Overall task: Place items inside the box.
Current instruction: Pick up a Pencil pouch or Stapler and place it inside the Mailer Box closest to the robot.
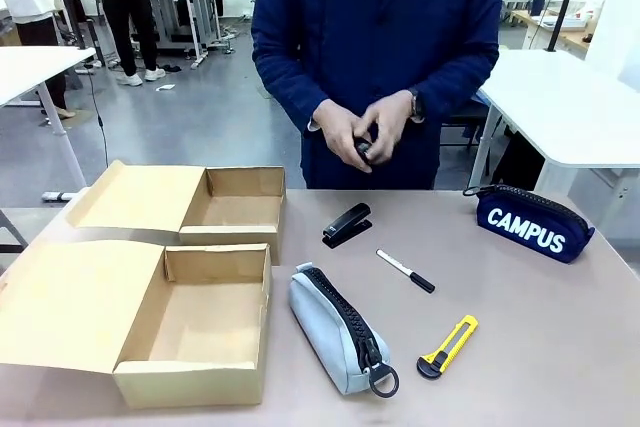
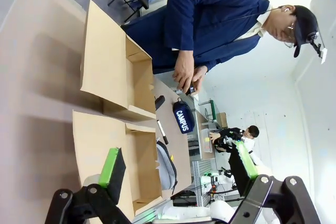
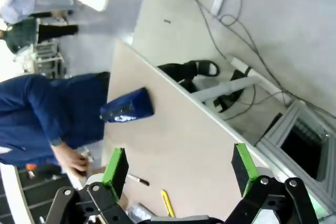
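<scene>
The near box (image 1: 190,387) and far box (image 1: 225,239) are sitting open along the left edge of the table (image 1: 560,347), flaps spread outward, likely so things can drop straight in. The items are lying loose outside them:

- mid-table: black stapler (image 1: 347,224), marker pen (image 1: 406,271) and grey pencil case (image 1: 335,327)
- toward the near edge: utility knife (image 1: 448,346)
- by the far right corner: navy "CAMPUS" case (image 1: 532,224)

The left pincer (image 2: 177,163) and right pincer (image 3: 179,165) are hovering, fingers apart and empty. At the far edge, the person's hands (image 1: 362,135) are clasping something small.
</scene>
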{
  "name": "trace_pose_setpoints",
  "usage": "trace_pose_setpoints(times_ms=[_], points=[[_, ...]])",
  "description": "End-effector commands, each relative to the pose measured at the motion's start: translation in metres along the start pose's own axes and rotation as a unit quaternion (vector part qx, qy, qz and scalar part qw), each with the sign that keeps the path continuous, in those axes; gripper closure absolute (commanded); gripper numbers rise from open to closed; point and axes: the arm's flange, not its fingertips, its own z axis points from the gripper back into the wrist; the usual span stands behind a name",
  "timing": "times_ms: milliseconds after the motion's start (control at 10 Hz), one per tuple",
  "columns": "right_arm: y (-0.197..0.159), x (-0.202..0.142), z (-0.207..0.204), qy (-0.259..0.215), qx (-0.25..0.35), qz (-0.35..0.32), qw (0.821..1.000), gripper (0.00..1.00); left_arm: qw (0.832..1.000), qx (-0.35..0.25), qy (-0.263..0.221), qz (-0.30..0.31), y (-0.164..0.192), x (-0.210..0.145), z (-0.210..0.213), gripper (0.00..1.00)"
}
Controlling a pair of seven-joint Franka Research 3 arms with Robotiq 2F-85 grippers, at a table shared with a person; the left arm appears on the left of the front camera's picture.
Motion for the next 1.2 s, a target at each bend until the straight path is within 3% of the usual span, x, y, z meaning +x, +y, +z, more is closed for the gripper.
trace_pose_setpoints(times_ms=[0,100,200,400,500,600,700,900,1100], points=[[0.020,-0.043,-0.026,0.036,0.013,0.038,0.999,0.00,1.000,-0.011,-0.006,-0.011,0.000,0.001,-0.001,0.00],[0.030,-0.048,-0.030,0.058,0.017,0.058,0.996,0.00,1.000,-0.011,-0.006,-0.011,0.000,0.001,-0.001,0.00],[0.051,-0.065,-0.039,0.126,0.028,0.106,0.986,0.00,1.000,-0.011,-0.006,-0.011,0.000,0.001,-0.001,0.00],[0.101,-0.117,-0.065,0.286,0.048,0.235,0.928,0.00,1.000,-0.011,-0.006,-0.011,0.000,0.001,-0.001,0.00],[0.124,-0.145,-0.082,0.322,0.027,0.282,0.904,0.00,1.000,-0.011,-0.006,-0.011,0.000,0.001,-0.001,0.00],[0.146,-0.184,-0.100,0.361,0.013,0.353,0.863,0.00,1.000,-0.011,-0.006,-0.011,0.000,0.001,-0.001,0.00],[0.164,-0.219,-0.116,0.388,0.001,0.406,0.827,0.00,1.000,-0.011,-0.006,-0.011,0.000,0.001,-0.001,0.00],[0.194,-0.294,-0.144,0.396,-0.029,0.496,0.772,0.00,1.000,-0.011,-0.006,-0.011,0.000,0.001,-0.001,0.00],[0.201,-0.372,-0.162,0.418,-0.045,0.574,0.703,0.00,1.000,-0.011,-0.006,-0.011,0.000,0.001,-0.001,0.00]])
